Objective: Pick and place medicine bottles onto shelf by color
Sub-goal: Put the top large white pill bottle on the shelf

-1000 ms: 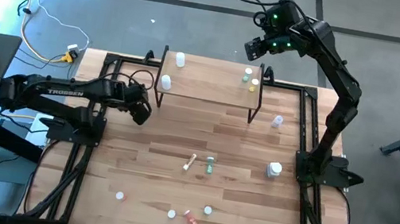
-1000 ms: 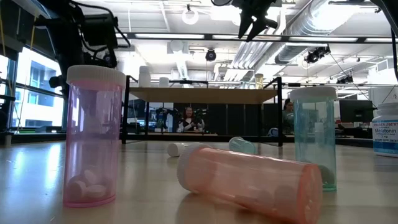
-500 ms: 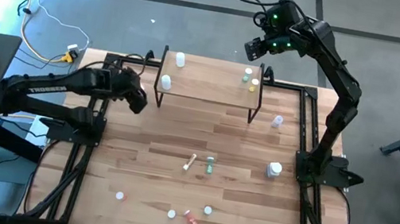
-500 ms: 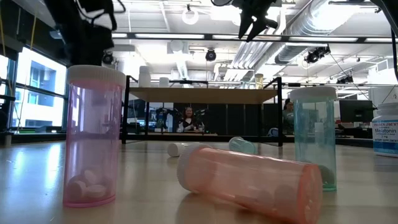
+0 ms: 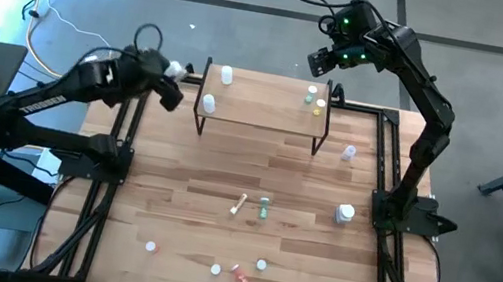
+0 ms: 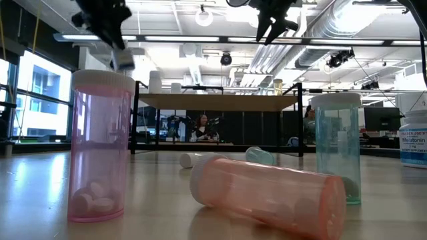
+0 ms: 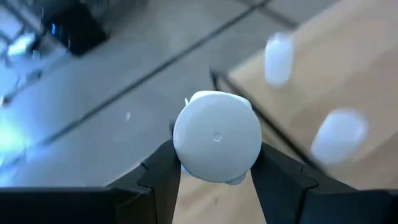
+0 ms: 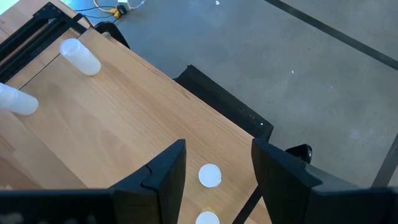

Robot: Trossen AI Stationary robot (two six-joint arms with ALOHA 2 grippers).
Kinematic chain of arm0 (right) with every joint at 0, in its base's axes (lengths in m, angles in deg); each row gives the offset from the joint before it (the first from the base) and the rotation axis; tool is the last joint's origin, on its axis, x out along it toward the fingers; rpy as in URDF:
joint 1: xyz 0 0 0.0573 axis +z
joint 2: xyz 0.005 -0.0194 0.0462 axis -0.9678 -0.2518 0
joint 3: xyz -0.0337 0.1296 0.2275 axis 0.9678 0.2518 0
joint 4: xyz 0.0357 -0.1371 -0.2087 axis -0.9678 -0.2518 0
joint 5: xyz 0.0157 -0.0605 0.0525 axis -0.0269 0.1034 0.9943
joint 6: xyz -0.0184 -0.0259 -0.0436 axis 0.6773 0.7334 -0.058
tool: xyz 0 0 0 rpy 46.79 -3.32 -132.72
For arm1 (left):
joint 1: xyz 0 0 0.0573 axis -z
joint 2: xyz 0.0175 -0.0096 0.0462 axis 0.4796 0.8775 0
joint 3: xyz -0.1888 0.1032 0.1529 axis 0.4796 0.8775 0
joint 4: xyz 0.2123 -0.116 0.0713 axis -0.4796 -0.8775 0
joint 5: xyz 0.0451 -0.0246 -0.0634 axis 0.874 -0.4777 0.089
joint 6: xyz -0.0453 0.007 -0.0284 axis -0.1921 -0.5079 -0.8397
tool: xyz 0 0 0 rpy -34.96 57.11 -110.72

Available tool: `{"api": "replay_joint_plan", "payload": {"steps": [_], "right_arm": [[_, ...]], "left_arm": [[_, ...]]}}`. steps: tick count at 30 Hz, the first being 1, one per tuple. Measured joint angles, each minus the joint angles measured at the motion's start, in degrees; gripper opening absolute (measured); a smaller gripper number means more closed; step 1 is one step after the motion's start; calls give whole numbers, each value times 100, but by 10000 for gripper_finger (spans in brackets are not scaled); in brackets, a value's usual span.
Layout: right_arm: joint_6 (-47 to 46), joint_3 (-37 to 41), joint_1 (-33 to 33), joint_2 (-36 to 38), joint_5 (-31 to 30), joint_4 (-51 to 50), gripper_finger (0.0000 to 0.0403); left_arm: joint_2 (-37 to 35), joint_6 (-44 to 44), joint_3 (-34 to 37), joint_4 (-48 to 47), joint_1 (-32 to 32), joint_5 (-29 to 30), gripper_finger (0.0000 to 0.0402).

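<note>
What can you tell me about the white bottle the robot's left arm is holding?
The white bottle is small, round and plastic-looking, with a smooth white cap facing the wrist camera. The left tool pinches it between two dark fingers, one on each side. It hangs in the air by the shelf's left end, touching nothing else.

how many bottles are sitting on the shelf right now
4 on the shelf: a white bottle at its back left, another white one at its front left, and a white-capped green one and a yellowish one at its right end. None looks hidden.
</note>
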Motion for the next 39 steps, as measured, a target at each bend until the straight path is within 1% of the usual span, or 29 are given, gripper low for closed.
{"api": "replay_joint_plan", "payload": {"steps": [3,7,12,17,19,21,23,26,28,35,39], "right_arm": [[0,0,0,0,-2,-2,174],[0,0,0,0,0,-2,174],[0,0,0,-1,-1,0,174],[0,0,0,-2,0,-4,174],[1,0,2,0,-1,-12,174],[1,0,0,0,-1,-13,174],[0,0,0,-1,-2,-13,174],[1,0,1,-1,-2,-13,174],[0,0,0,-2,-2,-13,174],[22,0,2,-2,-2,-13,174],[25,0,1,-1,-2,-13,174]], "left_arm": [[2,572,-271,474,-97,-445,163],[66,969,-550,1232,-167,-1130,163],[430,1337,-886,1722,-167,-1499,163],[1085,1802,-1510,1650,-167,-1525,163],[1351,1863,-1745,1544,-171,-1540,163],[1599,1856,-1933,1337,-198,-1723,163],[1832,1835,-2070,1145,-233,-2050,163],[2151,1833,-2124,1047,-241,-2582,163],[2367,1837,-2124,1023,-241,-2804,163],[3013,1876,-2121,791,-274,-3133,163],[3288,2003,-2124,659,-368,-3185,163]]}}
